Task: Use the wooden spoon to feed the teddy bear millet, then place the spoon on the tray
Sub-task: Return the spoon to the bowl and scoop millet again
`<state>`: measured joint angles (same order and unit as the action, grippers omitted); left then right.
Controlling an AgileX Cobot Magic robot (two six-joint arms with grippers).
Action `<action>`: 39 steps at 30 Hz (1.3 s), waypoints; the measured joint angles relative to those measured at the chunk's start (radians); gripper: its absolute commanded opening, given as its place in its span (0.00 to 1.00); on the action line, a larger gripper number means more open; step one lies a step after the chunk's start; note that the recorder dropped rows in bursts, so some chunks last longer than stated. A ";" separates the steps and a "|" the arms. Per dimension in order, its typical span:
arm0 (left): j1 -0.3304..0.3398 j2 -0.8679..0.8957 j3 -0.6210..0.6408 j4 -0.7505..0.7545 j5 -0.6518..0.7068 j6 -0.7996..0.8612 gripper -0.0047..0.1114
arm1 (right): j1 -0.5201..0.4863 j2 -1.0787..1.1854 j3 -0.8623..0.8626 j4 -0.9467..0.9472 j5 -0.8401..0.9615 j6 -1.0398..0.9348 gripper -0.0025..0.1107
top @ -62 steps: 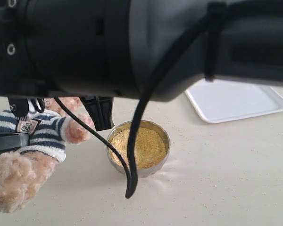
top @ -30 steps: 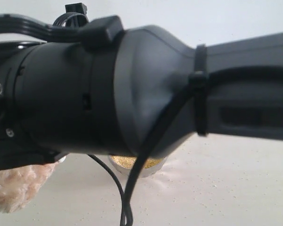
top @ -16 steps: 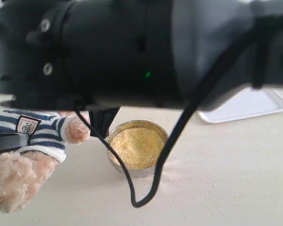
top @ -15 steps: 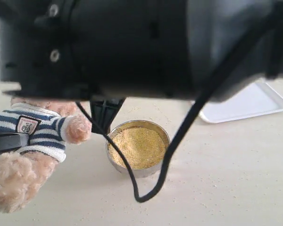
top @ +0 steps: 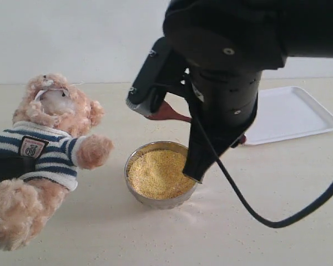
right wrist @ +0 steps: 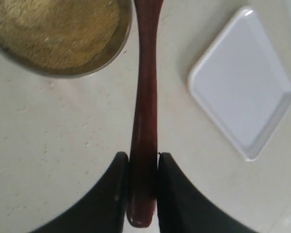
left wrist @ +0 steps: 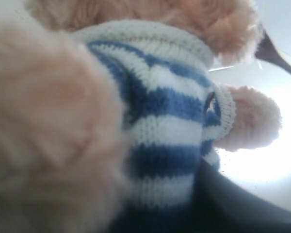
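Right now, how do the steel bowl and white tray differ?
The bowl is round steel; the tray is flat, white, rectangular. The bowl holds millet; the tray looks bare. The bowl sits by the teddy bear; the tray lies farther off. Both rest on the table.

This looks like a robotics lab bench laid out for a staged trial. A black robot arm (top: 227, 83) trailing a loose cable (top: 275, 224) hangs over a plain cream counter (top: 238, 244). Its right gripper (right wrist: 143, 165) pinches a wooden spoon (right wrist: 144, 97) between two black fingers. Behind the counter stands a bare pale wall (top: 72, 39). The things set out read as props rather than a real meal: a teddy bear (top: 53, 147) in a striped shirt, a small steel bowl (top: 155, 202) heaped with millet (top: 152, 174), and a white tray (top: 291, 113). Loose yellow grains speckle the counter around the bowl.
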<state>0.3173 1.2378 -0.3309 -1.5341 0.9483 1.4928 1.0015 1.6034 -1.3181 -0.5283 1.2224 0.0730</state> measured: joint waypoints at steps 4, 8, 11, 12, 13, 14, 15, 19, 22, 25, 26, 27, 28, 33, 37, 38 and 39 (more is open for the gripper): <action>0.000 0.000 0.000 0.000 0.000 0.000 0.08 | -0.083 0.000 0.012 0.095 0.000 -0.073 0.02; 0.000 0.000 0.000 0.000 0.000 0.000 0.08 | -0.126 0.002 0.013 0.097 0.000 -0.131 0.02; 0.000 0.000 0.000 0.000 0.000 0.000 0.08 | -0.126 0.016 0.013 0.104 0.000 -0.155 0.02; 0.000 0.000 0.000 0.000 0.000 0.000 0.08 | -0.122 0.022 0.013 0.105 0.000 -0.160 0.02; 0.000 0.000 0.000 0.000 0.000 0.000 0.08 | -0.115 0.030 0.013 0.107 0.000 -0.166 0.02; 0.000 0.000 0.000 0.000 0.000 0.000 0.08 | -0.112 0.040 0.013 0.104 0.000 -0.170 0.02; 0.000 0.000 0.000 0.000 0.000 0.000 0.08 | -0.106 0.051 0.013 0.101 0.000 -0.170 0.02; 0.000 0.000 0.000 0.000 0.000 0.000 0.08 | -0.072 0.103 0.013 0.046 0.000 -0.166 0.02; 0.000 0.000 0.000 0.000 0.000 0.000 0.08 | -0.031 0.139 0.013 -0.026 0.000 -0.155 0.02; 0.000 0.000 0.000 0.000 0.000 0.000 0.08 | -0.002 0.171 0.013 -0.082 -0.002 -0.141 0.02; 0.000 0.000 0.000 0.000 0.000 0.000 0.08 | 0.007 0.181 0.013 -0.100 -0.002 -0.136 0.02; 0.000 0.000 0.000 0.000 0.000 0.000 0.08 | 0.013 0.188 0.013 -0.113 -0.002 -0.129 0.02; 0.000 0.000 0.000 0.000 0.000 0.000 0.08 | 0.019 0.197 0.013 -0.135 -0.002 -0.121 0.02; 0.000 0.000 0.000 0.000 0.000 0.000 0.08 | 0.035 0.228 0.013 -0.222 -0.002 -0.105 0.02; 0.000 0.000 0.000 0.000 0.000 0.000 0.08 | 0.035 0.243 0.013 -0.256 -0.002 -0.094 0.02; 0.000 0.000 0.000 0.000 0.000 0.000 0.08 | 0.035 0.245 0.015 -0.268 -0.002 -0.087 0.02; 0.000 0.000 0.000 0.000 0.000 0.000 0.08 | 0.035 0.250 0.017 -0.281 -0.004 -0.085 0.02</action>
<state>0.3173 1.2378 -0.3309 -1.5341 0.9483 1.4928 1.0366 1.8530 -1.3007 -0.8098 1.2183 -0.0123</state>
